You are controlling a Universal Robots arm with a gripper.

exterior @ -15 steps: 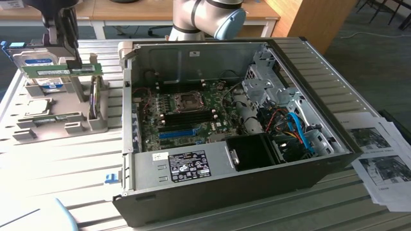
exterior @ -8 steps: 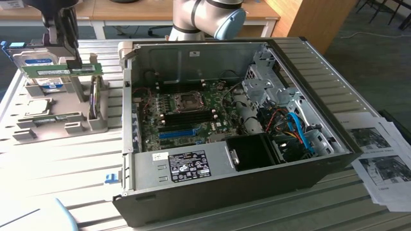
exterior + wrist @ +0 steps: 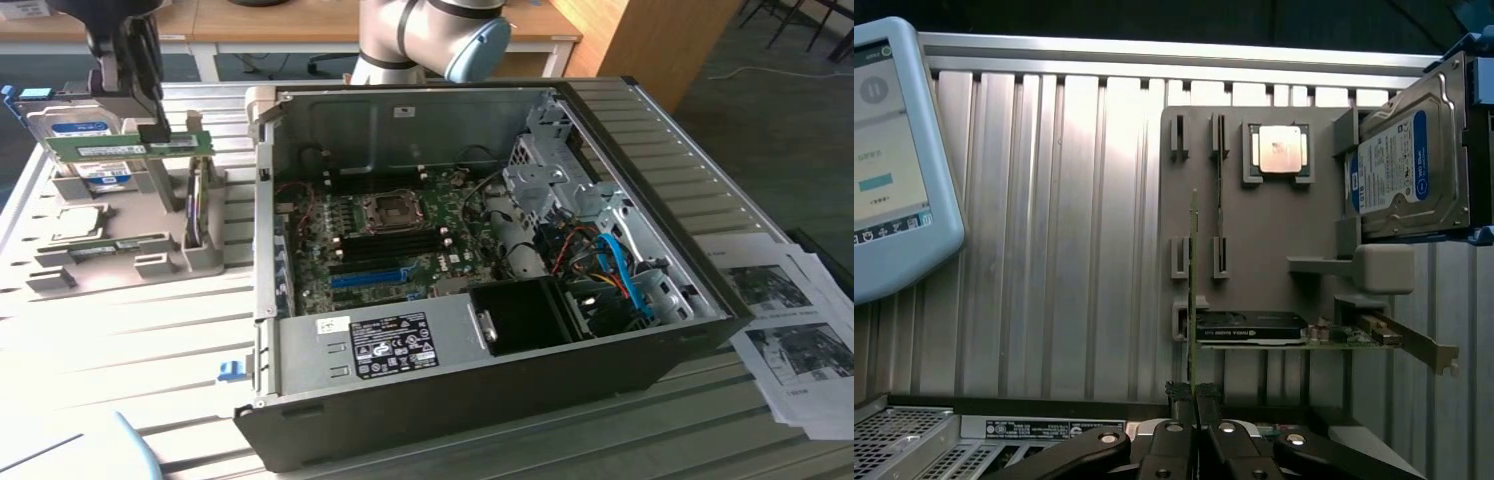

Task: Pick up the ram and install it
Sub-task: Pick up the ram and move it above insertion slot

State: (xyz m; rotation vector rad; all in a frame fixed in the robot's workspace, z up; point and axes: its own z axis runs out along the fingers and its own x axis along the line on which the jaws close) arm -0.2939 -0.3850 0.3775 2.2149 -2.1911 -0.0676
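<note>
The thin green ram stick is held level in the narrow-set black gripper, to the exterior view's left of the open metal computer case.

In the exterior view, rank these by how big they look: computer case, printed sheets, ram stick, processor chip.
1. computer case
2. printed sheets, partly cut off by the picture's edge
3. ram stick, held in the gripper
4. processor chip: shorter but wider than the ram stick, so the last two are close.

No legible text (print too small) on hard drive label, power supply label, paper sheets
</note>
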